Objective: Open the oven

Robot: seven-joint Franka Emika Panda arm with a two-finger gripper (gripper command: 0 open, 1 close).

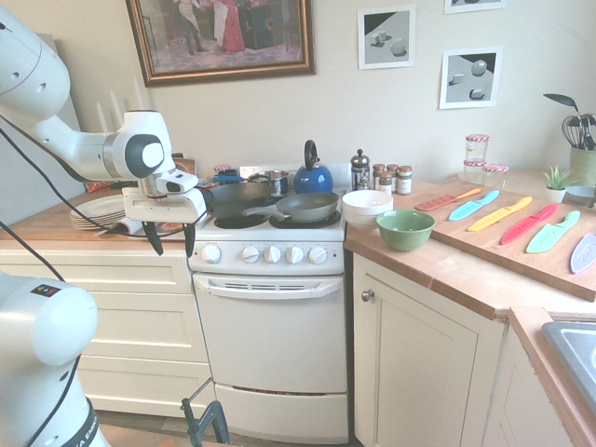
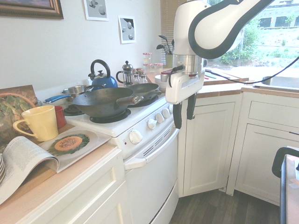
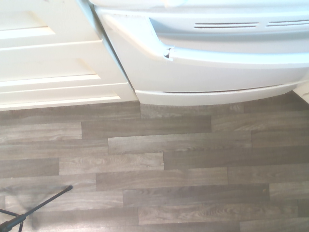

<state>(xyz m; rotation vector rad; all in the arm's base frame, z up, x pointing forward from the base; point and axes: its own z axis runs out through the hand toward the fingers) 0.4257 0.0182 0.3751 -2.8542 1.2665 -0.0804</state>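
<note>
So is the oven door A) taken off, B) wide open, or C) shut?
C: the oven door sits flat against its front, with the curved handle up just under the knobs, and the gripper hangs open in front of the cooker's corner, not touching the handle.

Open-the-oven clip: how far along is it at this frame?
Nothing done: the oven door is shut. In hand: the gripper, fingers open and pointing down, hangs off the cooker's left corner, at about knob height, touching nothing. Left: lower, grasp the handle, pull the door down.
</note>
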